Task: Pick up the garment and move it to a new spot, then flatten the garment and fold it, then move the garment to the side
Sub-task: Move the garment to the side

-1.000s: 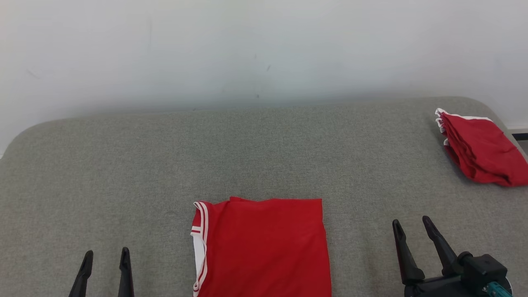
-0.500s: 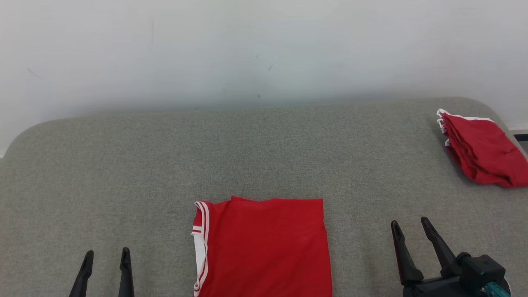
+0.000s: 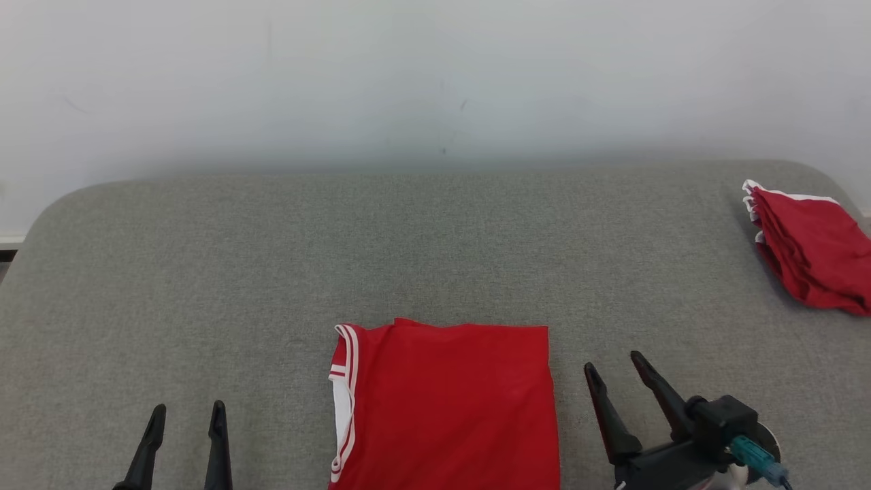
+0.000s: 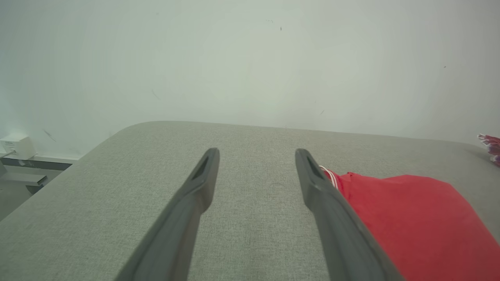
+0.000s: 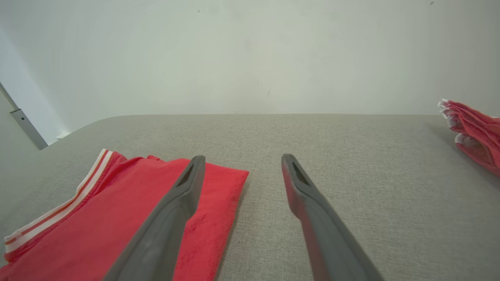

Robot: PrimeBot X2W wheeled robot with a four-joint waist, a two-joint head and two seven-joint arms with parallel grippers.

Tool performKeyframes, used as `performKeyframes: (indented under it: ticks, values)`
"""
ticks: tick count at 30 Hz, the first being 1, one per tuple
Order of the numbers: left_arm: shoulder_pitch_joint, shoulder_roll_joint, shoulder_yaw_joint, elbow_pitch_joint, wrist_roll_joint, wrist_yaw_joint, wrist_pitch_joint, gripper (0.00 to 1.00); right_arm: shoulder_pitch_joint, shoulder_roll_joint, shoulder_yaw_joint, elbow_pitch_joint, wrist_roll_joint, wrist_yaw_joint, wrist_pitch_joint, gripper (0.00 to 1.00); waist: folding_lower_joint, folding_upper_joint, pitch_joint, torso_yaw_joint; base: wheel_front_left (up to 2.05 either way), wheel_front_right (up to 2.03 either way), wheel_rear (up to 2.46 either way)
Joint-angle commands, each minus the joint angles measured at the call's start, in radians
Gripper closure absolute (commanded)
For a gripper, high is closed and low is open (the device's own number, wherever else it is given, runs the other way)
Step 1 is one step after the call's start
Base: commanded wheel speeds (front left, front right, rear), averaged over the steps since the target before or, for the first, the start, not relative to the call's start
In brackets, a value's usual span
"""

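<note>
One grey pad carried the folded red garment at near centre, a red stack far right. L gripper & R gripper hovered w/ fingers apart, empty. Risk: a one-edge grab could undo the folds.

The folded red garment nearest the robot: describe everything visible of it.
The red garment is folded into a flat, rectangular block of cloth with few wrinkles. A white band with red stripes runs down its left edge. It lies on the grey fabric surface, its near end cut off by the head view's bottom edge. The open right gripper is beside its right edge, holding nothing.
</note>
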Motion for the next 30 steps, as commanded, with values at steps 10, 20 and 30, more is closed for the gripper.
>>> performKeyframes:
  ticks: [10,20,30]
  values:
    - [-0.043,0.000,-0.026,0.003,-0.012,0.012,-0.002,0.00,-0.146,0.047,0.086,0.234,0.021,-0.003,0.052,0.00,-0.0001,0.0000,0.055,0.064,0.00,0.00,0.00]
    - [-0.062,0.000,-0.041,0.008,-0.023,0.025,-0.002,0.00,-0.197,0.092,0.107,0.455,0.049,-0.003,0.032,0.00,-0.0001,0.0000,0.084,0.091,0.00,0.00,0.00]
    - [-0.079,0.000,-0.054,0.010,-0.023,0.037,-0.002,0.00,-0.199,0.139,0.174,0.599,0.089,-0.001,0.042,0.83,-0.0001,0.0000,0.101,0.080,0.00,0.00,0.00]
